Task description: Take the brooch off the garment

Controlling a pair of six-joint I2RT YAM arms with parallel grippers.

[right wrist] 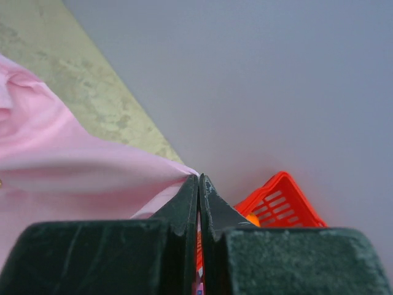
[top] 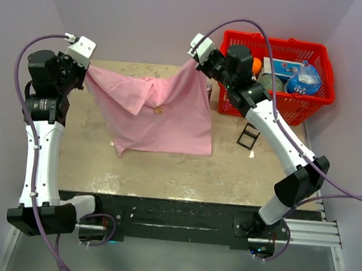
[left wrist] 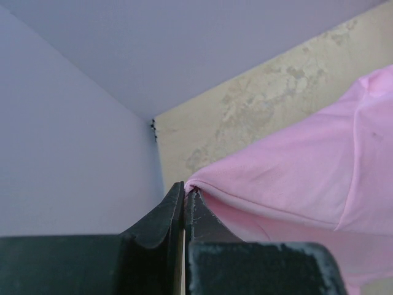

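The garment [top: 163,118] is hanging as a large pink sheet across the upper middle of the top view. It is stretched between both arms, sagging in soft folds, with its lower edge resting on the beige table [top: 165,172]. A flap is folding over near its upper left, and the cloth is looking plain and smooth, with no print showing on this side. The brooch [top: 158,110] is sitting on the cloth just below that fold, near the middle of the sheet. It is a tiny tan-gold speck of uneven outline, too small for its shape to be made out. The left gripper [top: 87,70], at the upper left of the top view, is pinching the garment's left corner. In the left wrist view its jaws are pressing nearly together on a bunched pink tip [left wrist: 295,166]. The right gripper [top: 195,60], upper middle-right, is clamping the opposite corner. In the right wrist view its dark fingers [right wrist: 184,203] are meeting on the thin pink edge [right wrist: 73,166]. Both corners are being held up off the table, well apart from each other. A red basket [top: 322,96] is standing at the upper right, just beside the right gripper, holding an orange fruit [top: 257,65] and some packets.
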